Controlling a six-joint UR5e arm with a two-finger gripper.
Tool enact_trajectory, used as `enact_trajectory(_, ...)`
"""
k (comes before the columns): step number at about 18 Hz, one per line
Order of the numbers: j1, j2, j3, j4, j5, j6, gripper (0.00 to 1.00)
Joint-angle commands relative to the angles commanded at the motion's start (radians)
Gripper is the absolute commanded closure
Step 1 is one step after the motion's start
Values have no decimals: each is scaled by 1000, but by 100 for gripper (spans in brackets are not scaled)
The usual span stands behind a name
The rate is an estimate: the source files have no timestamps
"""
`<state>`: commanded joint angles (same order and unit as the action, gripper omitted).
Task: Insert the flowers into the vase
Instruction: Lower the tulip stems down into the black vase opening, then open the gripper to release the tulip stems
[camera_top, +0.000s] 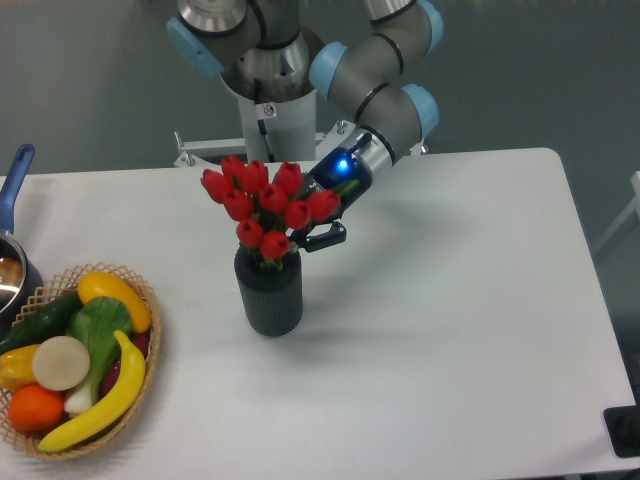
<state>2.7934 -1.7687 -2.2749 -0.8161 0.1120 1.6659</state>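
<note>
Tulips seated in the vase, end effector at the bunch.

The vase (269, 292) stands upright on the tabletop (450, 300) so stems drop straight in; I see the flowers (263, 205) resting at its mouth, the end effector (318, 232) just right behind them, apparently gripping them, though I cannot tell for sure.

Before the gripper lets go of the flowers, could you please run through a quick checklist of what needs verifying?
1. Stems inside the vase mouth: ok, the flowers sit just above the rim.
2. Vase upright on the table: ok.
3. Gripper holding the bunch: cannot tell, the fingers show beside the buds, but not whether they clamp the stems.
4. Stems bottomed out: cannot tell.
5. Basket apart from the vase: ok.
</note>
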Motion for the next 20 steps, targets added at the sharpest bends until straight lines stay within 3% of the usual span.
enact_trajectory(8, 2, -2, -15, 0, 2, 28, 54)
enact_trajectory(10, 3, 0, -15, 0, 2, 28, 41)
enact_trajectory(14, 6, 0, -18, -2, 2, 23, 24)
enact_trajectory(16, 15, 0, -21, -2, 0, 15, 1)
enact_trajectory(20, 34, 8, -37, -2, 0, 15, 0)
